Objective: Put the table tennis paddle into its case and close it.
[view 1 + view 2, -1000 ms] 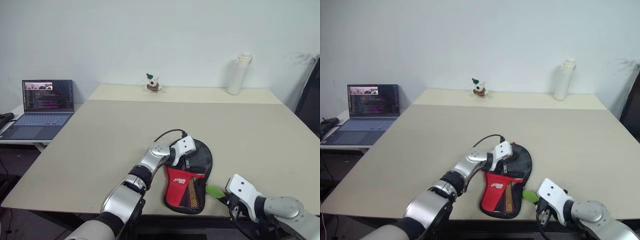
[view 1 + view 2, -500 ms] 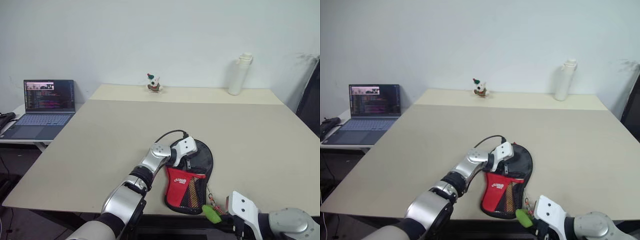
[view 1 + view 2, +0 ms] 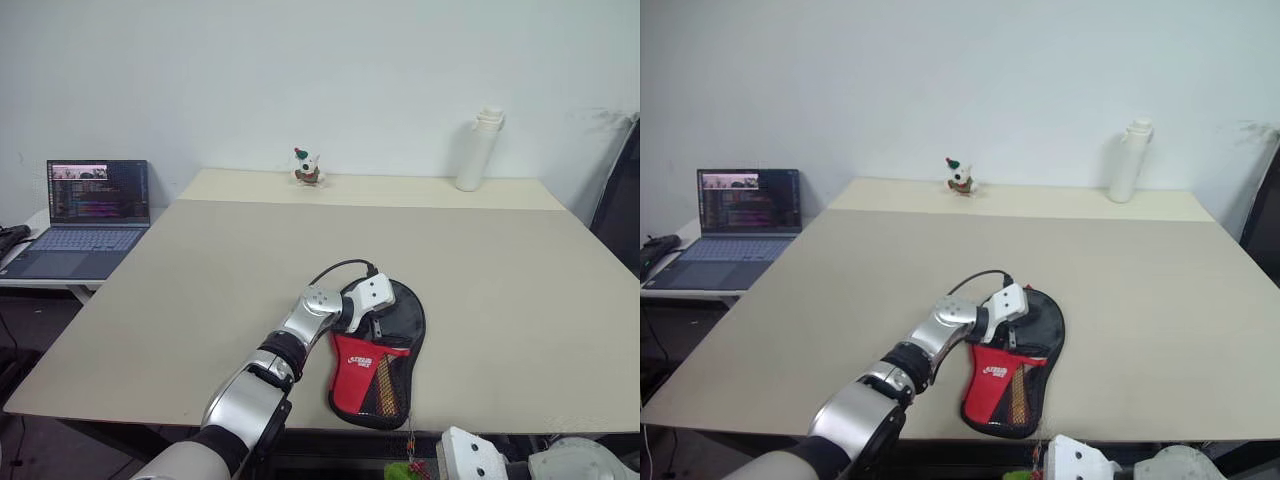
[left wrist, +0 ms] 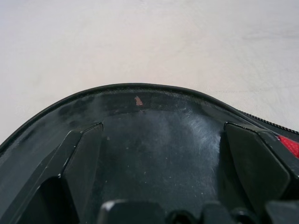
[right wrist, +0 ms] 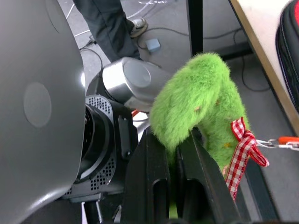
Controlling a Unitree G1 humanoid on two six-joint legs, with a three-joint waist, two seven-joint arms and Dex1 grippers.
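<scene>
Case (image 3: 380,360) first: from the head views it lies flat near the front edge of the beige surface (image 3: 500,260), its round black end pointing away from the robot and its red side with the white logo and mesh pocket nearer the edge. The left gripper (image 3: 372,312) rests on the black round part, its white wrist housing above it and a black cable looping off behind. A thin chain runs from the case's front corner down over the edge to a bit of green tag (image 3: 400,470), just beside the right gripper's white housing (image 3: 470,458) below the surface edge. At the far end of the surface stand a small figurine (image 3: 306,167) and a white bottle (image 3: 478,148); a laptop (image 3: 85,215) sits open on a side desk to the left.

Left wrist view: the left gripper's fingers (image 4: 259,163) are spread wide, one on either side, lying on the black fabric of the case, whose curved rim arcs across ahead of them with bare surface beyond. I can't see the table tennis paddle itself.

Right wrist view: the right gripper's fingers (image 5: 149,186) are pinched together on the fuzzy green tag, which carries a red-and-white checked ribbon (image 5: 243,151) clipped to the chain. The surface edge and the case rim sit at the corner; a person's legs (image 5: 110,25) stand on the floor behind.
</scene>
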